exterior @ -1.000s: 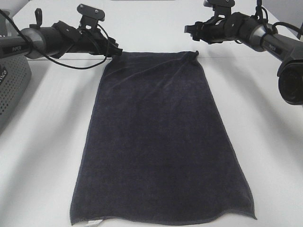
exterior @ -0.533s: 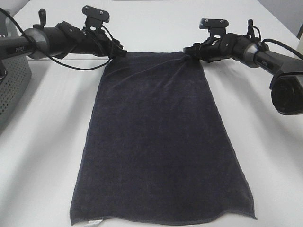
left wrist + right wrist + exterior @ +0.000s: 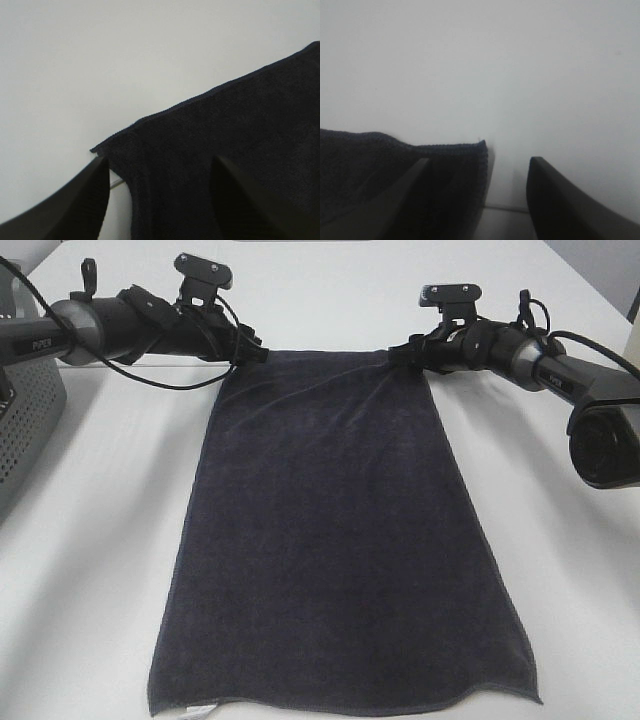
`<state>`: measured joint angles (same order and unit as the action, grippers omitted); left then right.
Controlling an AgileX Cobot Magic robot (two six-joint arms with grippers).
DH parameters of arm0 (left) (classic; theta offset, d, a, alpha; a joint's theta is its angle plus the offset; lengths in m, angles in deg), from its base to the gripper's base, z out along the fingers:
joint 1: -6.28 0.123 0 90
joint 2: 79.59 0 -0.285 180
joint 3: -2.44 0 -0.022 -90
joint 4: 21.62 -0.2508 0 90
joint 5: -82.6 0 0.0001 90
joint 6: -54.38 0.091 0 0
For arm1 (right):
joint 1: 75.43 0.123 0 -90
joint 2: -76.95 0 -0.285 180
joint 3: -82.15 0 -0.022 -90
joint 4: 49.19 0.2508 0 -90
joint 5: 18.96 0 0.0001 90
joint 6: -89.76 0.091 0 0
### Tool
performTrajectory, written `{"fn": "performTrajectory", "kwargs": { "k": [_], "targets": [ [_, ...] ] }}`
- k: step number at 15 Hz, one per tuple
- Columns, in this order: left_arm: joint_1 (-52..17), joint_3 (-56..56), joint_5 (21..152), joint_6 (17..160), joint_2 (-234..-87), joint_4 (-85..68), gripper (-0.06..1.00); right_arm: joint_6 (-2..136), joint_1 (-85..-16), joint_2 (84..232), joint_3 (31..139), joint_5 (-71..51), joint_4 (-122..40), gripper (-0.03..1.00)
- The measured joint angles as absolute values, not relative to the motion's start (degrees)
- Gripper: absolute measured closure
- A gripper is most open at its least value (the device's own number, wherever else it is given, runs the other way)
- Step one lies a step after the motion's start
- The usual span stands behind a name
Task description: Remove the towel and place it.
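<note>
The dark charcoal towel lies flat and lengthwise on the white table, with its small white tag at the near left corner. My left gripper is at the towel's far left corner. In the left wrist view its fingers stand apart with the corner of the towel between them. My right gripper is at the far right corner. In the right wrist view its fingers are also apart, with the towel's corner lying between them.
A grey perforated plastic basket stands at the left edge of the table. White table surface shows on both sides of the towel and behind it. The right arm's elbow joint sits at the right edge.
My right arm has come down and in from a raised position to the towel's far right corner. The left arm has barely moved. The towel lies as before.
</note>
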<state>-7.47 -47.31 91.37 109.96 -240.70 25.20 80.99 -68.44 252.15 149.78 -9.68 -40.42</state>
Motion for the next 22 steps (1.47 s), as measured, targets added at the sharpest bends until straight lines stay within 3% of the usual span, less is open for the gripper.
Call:
{"fn": "performTrajectory", "kwargs": {
  "k": [7, 11, 15, 19, 22],
  "targets": [
    [-7.47, -47.31, 91.37, 109.96, -240.81, 26.0, 0.38, 82.6, -72.51, 252.15, 150.01, -9.05, -38.82, 0.4],
    [-7.47, -47.31, 91.37, 109.96, -241.39, 26.17, 0.38, 82.94, -70.73, 251.23, 150.07, -6.59, -38.07, 0.4],
    [-7.47, -47.31, 96.53, 109.96, -239.27, 26.06, 0.38, 81.8, -69.01, 244.13, 149.84, 5.9, -37.39, 0.4],
    [-7.47, -47.31, 109.82, 102.79, -233.31, 19.29, 0.38, 81.62, -69.01, 235.59, 149.84, 22.92, -37.21, 0.4],
    [-7.64, -47.31, 126.55, 73.63, -225.46, -12.33, 0.38, 84.2, -69.01, 225.97, 149.84, 43.43, -36.3, 0.39]
  ]
}}
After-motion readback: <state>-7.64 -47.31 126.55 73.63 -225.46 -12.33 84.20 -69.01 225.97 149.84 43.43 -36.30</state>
